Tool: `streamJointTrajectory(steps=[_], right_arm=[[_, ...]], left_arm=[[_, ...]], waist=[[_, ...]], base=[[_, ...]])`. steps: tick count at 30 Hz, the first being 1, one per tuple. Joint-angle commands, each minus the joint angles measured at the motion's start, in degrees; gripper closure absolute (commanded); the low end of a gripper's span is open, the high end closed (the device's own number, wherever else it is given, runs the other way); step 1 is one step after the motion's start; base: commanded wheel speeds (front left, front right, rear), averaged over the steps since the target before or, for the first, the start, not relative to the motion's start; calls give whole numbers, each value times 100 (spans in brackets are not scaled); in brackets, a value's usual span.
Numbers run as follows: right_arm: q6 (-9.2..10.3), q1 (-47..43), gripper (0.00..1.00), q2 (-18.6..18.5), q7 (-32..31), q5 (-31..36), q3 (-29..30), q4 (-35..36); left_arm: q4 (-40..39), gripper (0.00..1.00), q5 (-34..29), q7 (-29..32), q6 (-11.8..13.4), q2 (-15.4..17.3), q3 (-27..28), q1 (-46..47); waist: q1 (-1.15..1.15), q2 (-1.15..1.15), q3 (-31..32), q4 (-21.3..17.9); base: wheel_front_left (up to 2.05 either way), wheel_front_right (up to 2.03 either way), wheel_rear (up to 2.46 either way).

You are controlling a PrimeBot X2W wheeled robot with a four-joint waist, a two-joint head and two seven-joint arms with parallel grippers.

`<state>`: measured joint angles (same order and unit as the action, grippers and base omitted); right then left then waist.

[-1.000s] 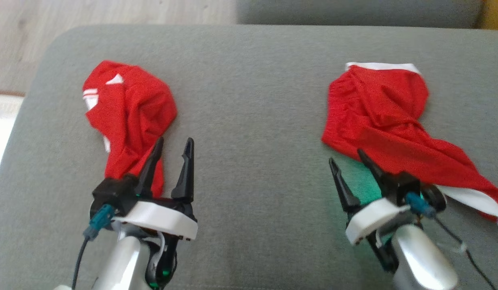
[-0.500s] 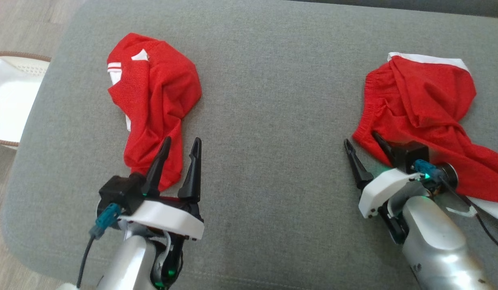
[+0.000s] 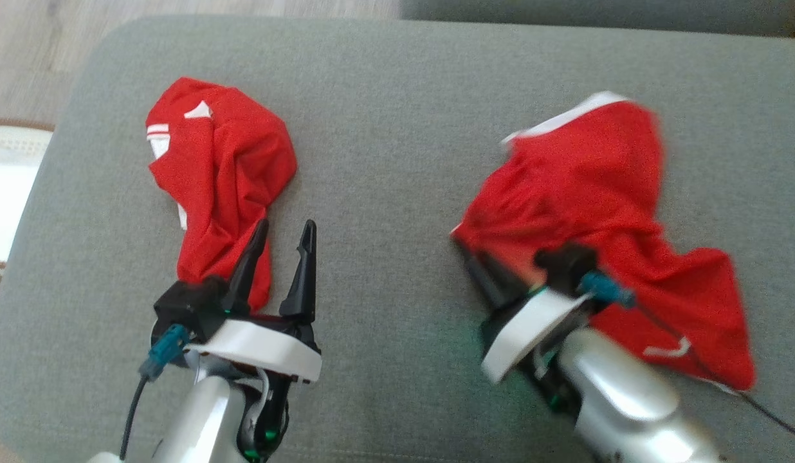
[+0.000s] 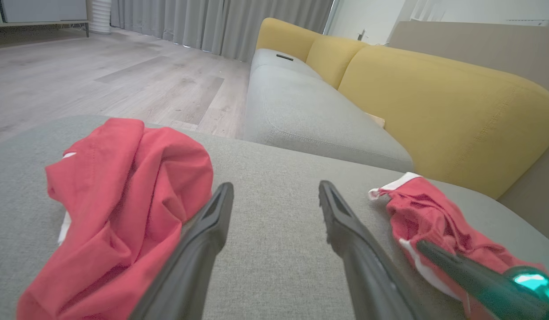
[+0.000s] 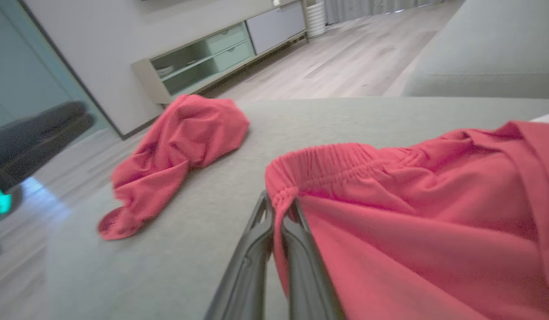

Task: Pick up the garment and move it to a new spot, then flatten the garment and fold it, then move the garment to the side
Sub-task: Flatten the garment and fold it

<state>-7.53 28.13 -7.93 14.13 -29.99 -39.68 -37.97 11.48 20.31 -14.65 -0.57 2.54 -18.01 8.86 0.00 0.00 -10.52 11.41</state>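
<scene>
The garment [image 3: 584, 186], red shorts with white trim, lies rumpled on the right of the grey cushion [image 3: 397, 128]. My right gripper [image 3: 475, 263] is at its near left edge, fingers partly under the cloth. In the right wrist view that gripper [image 5: 279, 202] is shut on the gathered elastic waistband [image 5: 328, 160], with the garment [image 5: 412, 200] spreading to the right. My left gripper [image 3: 285, 225] stands open, empty, just right of the lower end of a second red garment [image 3: 220, 167]. The left wrist view shows the open left gripper [image 4: 275, 186] between the second red garment [image 4: 123, 191] and the shorts [image 4: 434, 218].
A white basket [image 3: 5, 193] sits on the wooden floor [image 3: 24, 51] left of the cushion. Beyond the cushion is a grey sofa seat [image 4: 301, 111] with a yellow back [image 4: 434, 98]. A low cabinet [image 5: 212, 49] stands against the far wall.
My right gripper has shut on the shorts' waistband and pulled the garment leftward toward the cushion's middle. The left gripper stays open beside the other red garment. The head camera has shifted.
</scene>
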Motion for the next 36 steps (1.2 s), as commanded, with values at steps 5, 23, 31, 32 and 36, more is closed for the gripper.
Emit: streamJointTrajectory(steps=[5, 23, 31, 32, 36], right_arm=[[4, -251, 100, -349, -185, -1156, -1377, 1194], [4, 665, 33, -1068, -521, -2233, -1788, 348], [4, 860, 0, -863, -193, -1938, -1835, -319], [4, 866, 0, -842, -132, -1903, -1797, -342], [4, 785, 0, -825, 47, -1722, -1477, -243]], left_arm=[[-122, 0, -9, -35, -33, 33, 194, 112], [-142, 0, 83, -35, -35, 33, -31, 320], [-97, 0, 41, -35, -37, 33, 28, 361], [-94, 0, 33, -35, -39, 33, 43, 363], [-90, 0, -7, -35, -62, 33, 113, 352]], waist=[[0, 0, 234, -140], [0, 0, -129, 133], [0, 0, -91, -90], [0, 0, -70, -149], [0, 0, 21, -407]], base=[[0, 0, 0], [0, 0, 0], [0, 0, 0], [0, 0, 0], [0, 0, 0]])
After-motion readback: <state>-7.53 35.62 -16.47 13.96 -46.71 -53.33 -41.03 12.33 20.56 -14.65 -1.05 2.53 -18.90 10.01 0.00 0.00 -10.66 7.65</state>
